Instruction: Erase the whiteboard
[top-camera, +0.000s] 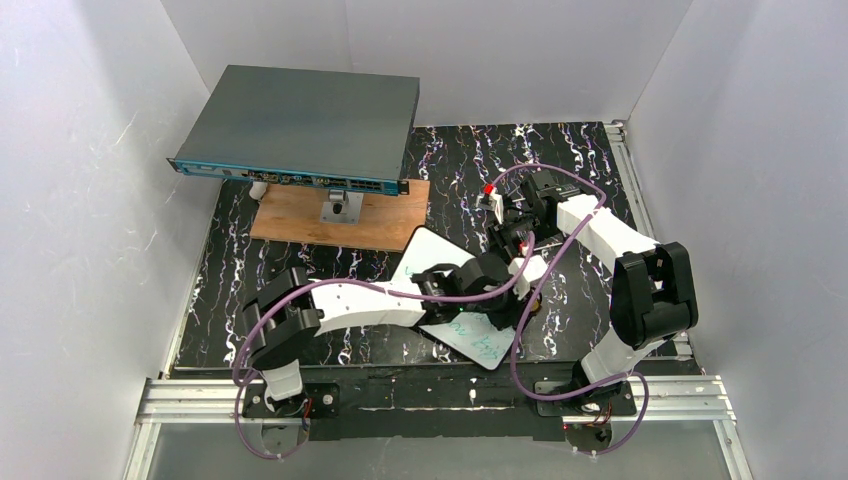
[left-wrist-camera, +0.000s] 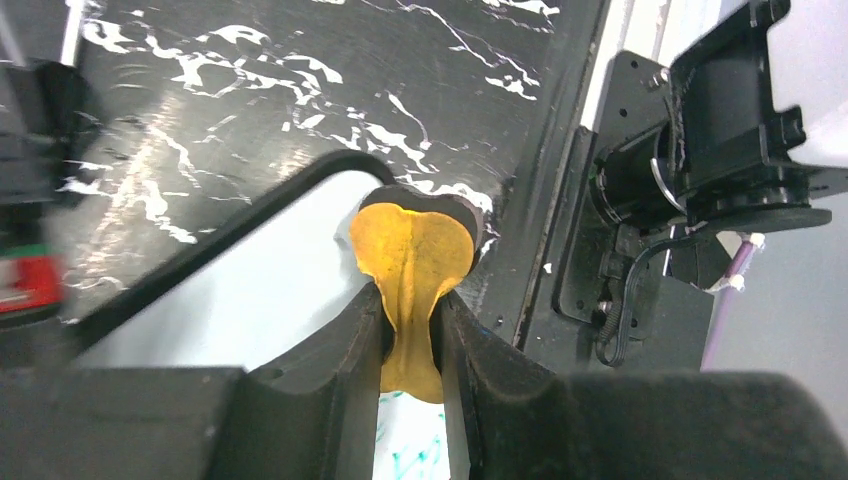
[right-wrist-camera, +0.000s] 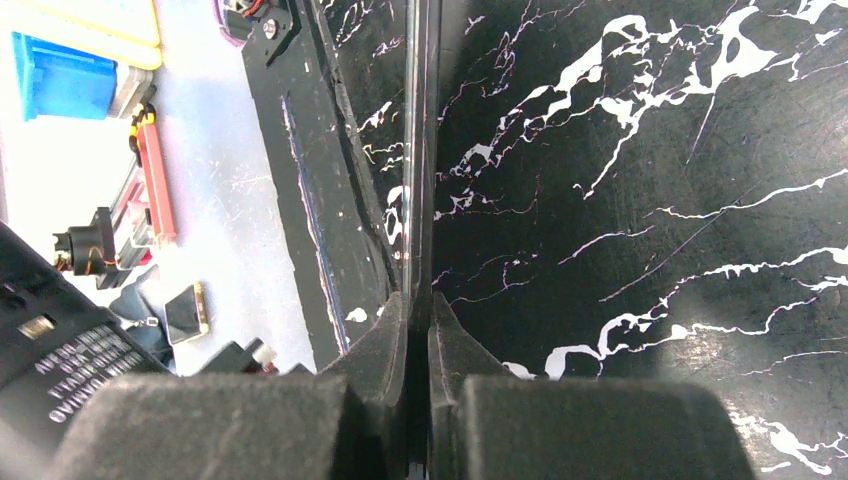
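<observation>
White walls (top-camera: 90, 200) stand around a black table (top-camera: 300, 290) with white swirly marks. At the far left corner of the table a big grey box (top-camera: 300, 125) with a blue front edge sits up on a small stand. The stand is on a brown wooden plank (top-camera: 300, 220). The whiteboard (top-camera: 432, 248) is close to the near edge of the table, about the middle, between the two arms. It has green writing (top-camera: 478, 338) on the end nearest the arms. The left arm (top-camera: 360, 300) reaches across the whiteboard. The left jaws are squeezed tight on a yellow sponge eraser. The eraser sticks out past the tips and sits at a rounded corner of the whiteboard, by its dark rim. The right arm (top-camera: 620, 240) bends in from the right side of the table. The right jaws are pressed together on a thin pale edge, which looks like the edge of the whiteboard seen from the side.
</observation>
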